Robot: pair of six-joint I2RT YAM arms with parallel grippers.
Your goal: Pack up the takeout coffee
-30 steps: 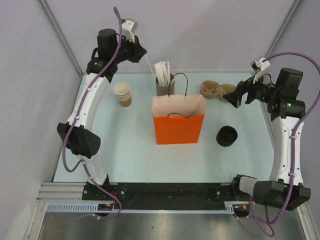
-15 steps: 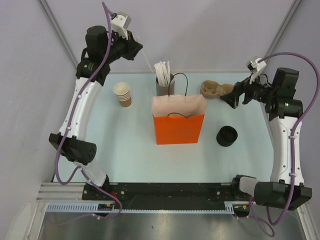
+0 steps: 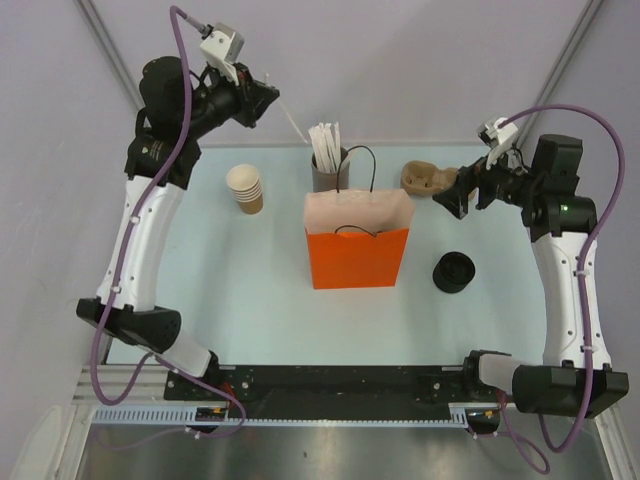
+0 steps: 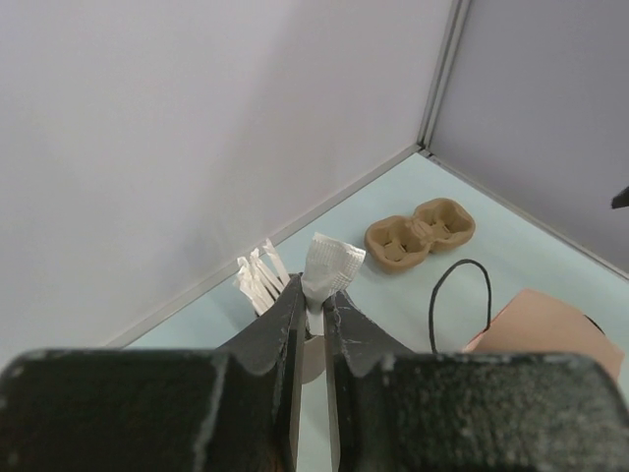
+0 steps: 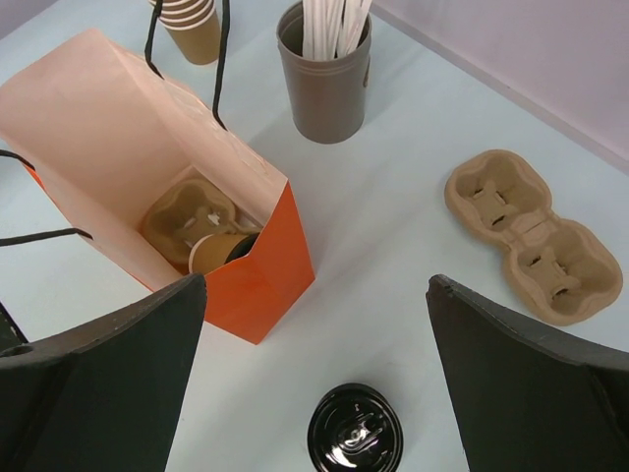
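Observation:
The takeout coffee [image 5: 218,252], a small tan cup with a pale rim, lies tilted inside the orange paper bag [image 5: 267,267], on a cardboard carrier at the bag's bottom. In the top view the bag [image 3: 357,257] hides it. My left gripper [image 3: 264,101] is high above the table's back left, shut on a white wrapped stick [image 4: 330,265] that points toward the grey stick cup. My right gripper [image 3: 456,195] is open and empty, hovering right of the bag, between the loose carrier and the black lid.
A grey cup of white sticks [image 3: 328,168] stands behind the bag. A stack of brown cups [image 3: 245,189] is at the back left. A loose cardboard carrier [image 3: 424,178] lies at the back right. A black lid [image 3: 454,271] lies right of the bag.
My left arm has risen and swung left and back, carrying the white stick away from the grey cup. My right gripper has drifted slightly left toward the bag.

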